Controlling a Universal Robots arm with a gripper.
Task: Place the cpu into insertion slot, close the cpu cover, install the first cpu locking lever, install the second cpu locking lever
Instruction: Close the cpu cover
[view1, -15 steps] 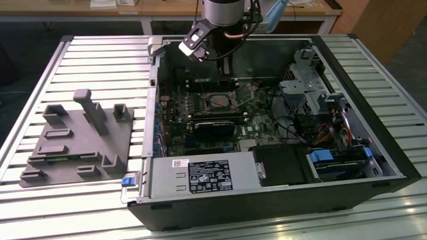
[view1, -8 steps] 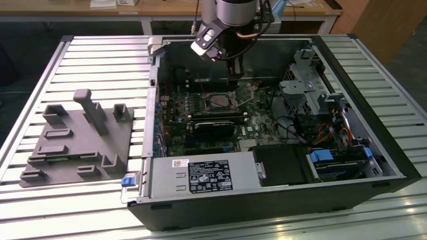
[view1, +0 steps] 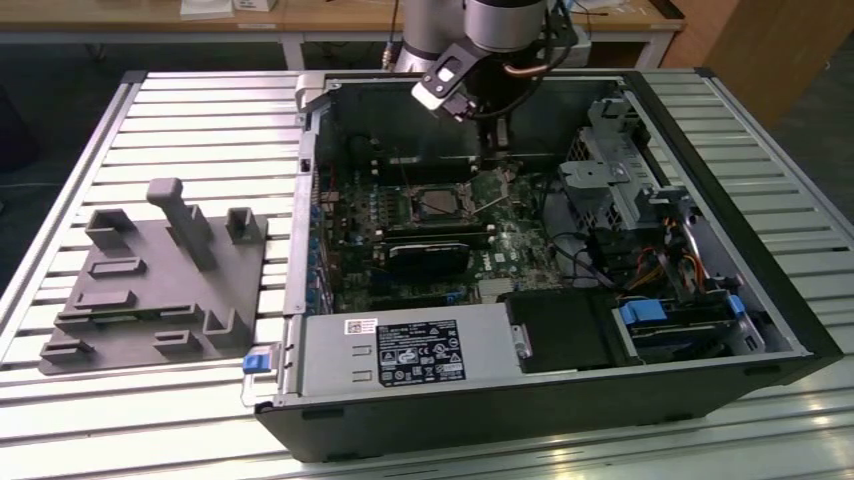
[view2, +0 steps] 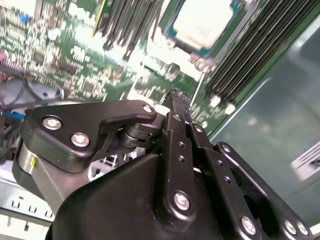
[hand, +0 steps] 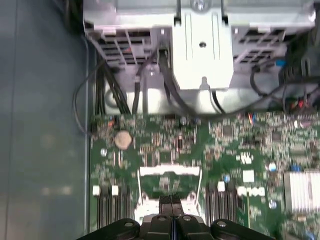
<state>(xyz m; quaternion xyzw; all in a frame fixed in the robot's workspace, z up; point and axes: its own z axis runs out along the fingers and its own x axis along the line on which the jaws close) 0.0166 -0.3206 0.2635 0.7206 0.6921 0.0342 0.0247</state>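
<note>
Starting at the fingertips, you have your gripper (hand: 171, 201) with both black fingers pressed together, no gap between them and nothing visibly caught there in both wrist views. Just beyond the tips in the first wrist view sits the cpu cover (hand: 170, 172), a silvery frame with green board showing through its window; you cannot tell whether the tips touch it. In the second wrist view a thin locking lever (view2: 199, 87) runs beside the fingers. A little further on, the cpu (view2: 204, 21) lies flat with its pale top uncovered inside the insertion slot (view1: 441, 204), flanked on both sides by long black slots (view2: 250, 65). In the exterior view the slot sits mid-board, with your gripper hanging just beyond it towards the exterior view's right, and a black card (view1: 427, 255) lies near the slot's opposite side. Further out, the drive cage (hand: 202, 45) stands at the board's edge, all inside the open computer case (view1: 781, 320). Well apart, on the exterior view's left, a grey fixture plate (view1: 147, 300) rests on the slatted table (view1: 200, 120).
</note>
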